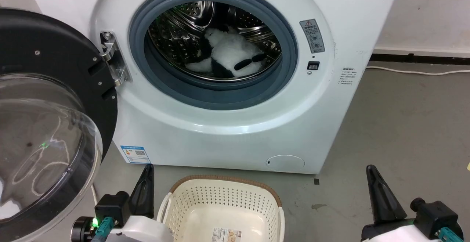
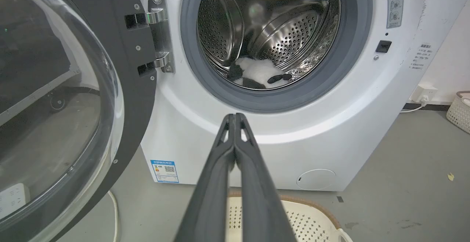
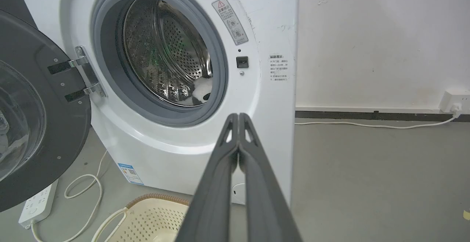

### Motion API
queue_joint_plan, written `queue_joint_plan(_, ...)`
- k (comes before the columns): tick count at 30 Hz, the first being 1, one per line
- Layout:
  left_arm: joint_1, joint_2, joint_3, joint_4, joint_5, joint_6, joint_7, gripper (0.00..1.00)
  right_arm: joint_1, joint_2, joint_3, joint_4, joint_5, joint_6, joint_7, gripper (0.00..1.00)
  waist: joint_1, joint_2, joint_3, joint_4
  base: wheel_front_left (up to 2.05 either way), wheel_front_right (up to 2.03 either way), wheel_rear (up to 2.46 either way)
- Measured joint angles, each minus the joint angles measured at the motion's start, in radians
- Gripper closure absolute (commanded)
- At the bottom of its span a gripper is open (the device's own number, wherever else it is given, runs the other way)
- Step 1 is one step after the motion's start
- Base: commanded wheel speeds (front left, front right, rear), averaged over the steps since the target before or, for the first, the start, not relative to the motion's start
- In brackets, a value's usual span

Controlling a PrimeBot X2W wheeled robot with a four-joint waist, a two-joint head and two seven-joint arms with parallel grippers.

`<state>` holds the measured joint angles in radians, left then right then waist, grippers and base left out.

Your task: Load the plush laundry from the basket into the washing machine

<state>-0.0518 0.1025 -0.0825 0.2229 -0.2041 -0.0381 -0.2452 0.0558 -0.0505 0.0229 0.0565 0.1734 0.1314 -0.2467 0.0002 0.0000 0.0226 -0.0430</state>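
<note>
White enamel covers the washing machine (image 1: 227, 139), which stands on a grey concrete floor (image 1: 404, 124) against a pale wall. Its door (image 1: 55, 43), black-rimmed with a clear dome, is swung wide open on a steel hinge at the robot's left. A grey rubber seal (image 1: 220, 97) rings the mouth, and behind it lies the shiny perforated steel drum (image 1: 176, 32).

The basket (image 1: 220, 194), cream perforated plastic with a brown rim, sits on the floor just in front of the machine, between the two arms. The part of its inside that shows is bare plastic, with a printed label (image 1: 227, 235) stuck to the bottom.

The plush laundry (image 1: 231, 51) lies inside the drum, resting on its lower curve at the front. It is a fluffy white body with black patches and a black limb pointing toward the right side of the drum. It is just behind the seal.

The left gripper (image 2: 235, 116) hangs low beside the basket's left side, its two dark fingers pressed together with nothing between them, pointing at the machine's front below the opening. The right gripper (image 3: 238, 115) is likewise clenched on nothing, off to the basket's right and aimed at the machine's right corner.

A blue energy sticker (image 1: 135, 154) sits at the machine's lower left.
</note>
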Motion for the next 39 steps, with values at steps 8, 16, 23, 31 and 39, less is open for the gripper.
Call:
queue_joint_plan(8,0.0,-0.001,0.004,-0.016,0.015,0.0,0.016,1.0,-0.002,0.0,-0.001,-0.001,-0.013,0.0,0.017,1.0,0.0,0.0,-0.002,0.003,0.0,0.0,0.0)
queue_joint_plan(16,0.0,-0.004,0.009,-0.03,0.027,0.001,0.033,1.0,-0.003,0.0,-0.002,-0.004,-0.022,0.0,0.034,1.0,0.0,0.0,-0.003,0.006,0.0,0.0,0.0)
queue_joint_plan(23,0.0,-0.01,0.014,-0.042,0.037,0.004,0.044,1.0,-0.004,0.0,-0.003,-0.006,-0.034,0.0,0.049,1.0,0.0,0.0,-0.004,0.008,0.0,0.0,0.0)
queue_joint_plan(31,0.001,-0.015,0.021,-0.057,0.049,0.009,0.062,1.0,-0.005,0.0,-0.004,-0.01,-0.043,0.0,0.062,1.0,0.0,0.0,-0.006,0.011,0.0,0.0,0.0)
queue_joint_plan(39,0.002,-0.018,0.028,-0.07,0.063,0.009,0.078,1.0,-0.006,0.0,-0.006,-0.013,-0.052,0.0,0.079,1.0,0.0,0.0,-0.007,0.014,0.0,0.0,0.0)
